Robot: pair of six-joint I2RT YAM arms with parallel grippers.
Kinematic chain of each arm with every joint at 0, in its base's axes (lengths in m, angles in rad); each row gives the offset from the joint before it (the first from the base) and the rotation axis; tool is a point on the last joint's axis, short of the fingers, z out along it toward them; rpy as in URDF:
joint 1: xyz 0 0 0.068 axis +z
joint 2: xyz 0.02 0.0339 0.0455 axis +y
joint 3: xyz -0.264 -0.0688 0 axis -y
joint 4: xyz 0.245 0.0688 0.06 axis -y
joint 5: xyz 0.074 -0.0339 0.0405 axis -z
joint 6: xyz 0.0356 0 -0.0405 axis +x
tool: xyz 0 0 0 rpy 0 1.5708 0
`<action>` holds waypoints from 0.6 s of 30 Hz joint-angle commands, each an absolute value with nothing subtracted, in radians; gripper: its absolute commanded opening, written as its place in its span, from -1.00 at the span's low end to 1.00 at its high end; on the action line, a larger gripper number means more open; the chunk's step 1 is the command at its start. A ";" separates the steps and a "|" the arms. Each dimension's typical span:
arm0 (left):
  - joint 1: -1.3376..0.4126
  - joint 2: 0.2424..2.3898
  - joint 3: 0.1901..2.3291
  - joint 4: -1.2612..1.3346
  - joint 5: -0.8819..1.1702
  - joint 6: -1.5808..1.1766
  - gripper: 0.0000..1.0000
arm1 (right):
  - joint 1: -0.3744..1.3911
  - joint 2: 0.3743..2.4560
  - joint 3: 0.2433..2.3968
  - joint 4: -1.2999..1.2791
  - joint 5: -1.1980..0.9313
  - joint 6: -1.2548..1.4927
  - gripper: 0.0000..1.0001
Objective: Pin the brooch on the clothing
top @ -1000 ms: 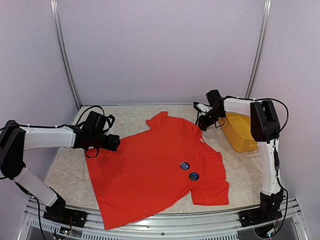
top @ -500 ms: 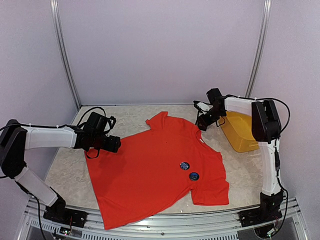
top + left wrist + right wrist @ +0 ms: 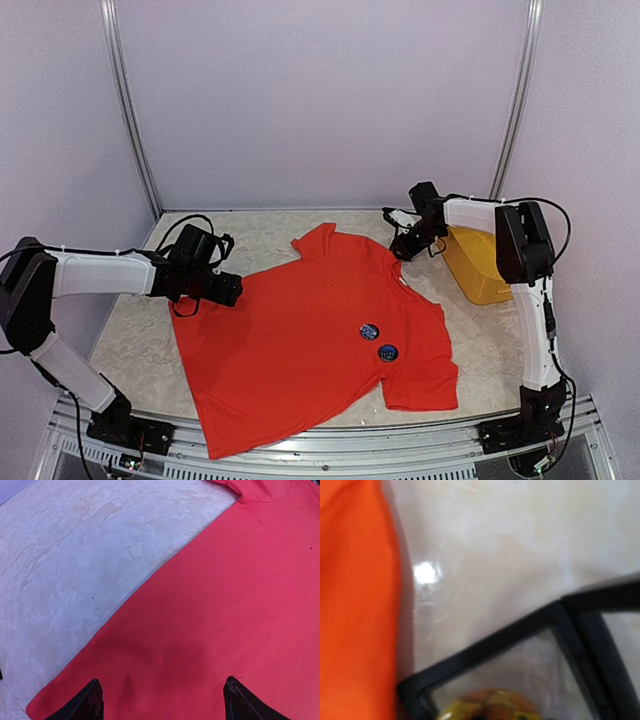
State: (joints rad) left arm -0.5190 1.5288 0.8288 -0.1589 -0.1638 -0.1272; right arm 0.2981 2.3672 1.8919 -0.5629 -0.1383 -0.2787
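Note:
The clothing, a red-orange T-shirt point(image 3: 300, 340), lies spread flat on the table. Two small round dark brooches point(image 3: 369, 330) point(image 3: 388, 352) sit on its right chest. My left gripper point(image 3: 230, 290) hovers low over the shirt's bottom hem corner. In the left wrist view it is open, both black fingertips point(image 3: 92, 702) apart over bare red fabric point(image 3: 225, 605). My right gripper point(image 3: 398, 247) is by the shirt's far right shoulder. Its wrist view is blurred: the shirt edge point(image 3: 350, 605), pale table, a black-edged clear frame point(image 3: 485, 645) and a yellow-orange round thing point(image 3: 490, 707) at the bottom.
A yellow plastic basket point(image 3: 480, 265) stands at the right, just right of the right gripper. Pale marbled tabletop point(image 3: 140, 340) shows around the shirt. Walls and metal uprights close in the back and sides.
My right gripper has drifted slightly left and back along the shirt's shoulder. The left gripper has barely moved over the hem. Shirt and brooches have not moved.

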 commanded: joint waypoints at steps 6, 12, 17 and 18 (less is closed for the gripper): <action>-0.528 1.541 0.860 -0.165 -0.150 -0.115 0.56 | 0.305 2.342 1.859 -0.571 -0.145 -0.272 -0.43; -0.533 1.544 0.860 -0.166 -0.145 -0.114 0.56 | 0.306 2.311 1.882 -0.597 -0.164 -0.267 -0.52; -0.537 1.546 0.860 -0.170 -0.145 -0.113 0.56 | 0.293 2.302 1.888 -0.593 -0.181 -0.231 -0.52; -0.537 1.546 0.860 -0.170 -0.145 -0.112 0.56 | 0.289 2.300 1.887 -0.588 -0.181 -0.222 -0.53</action>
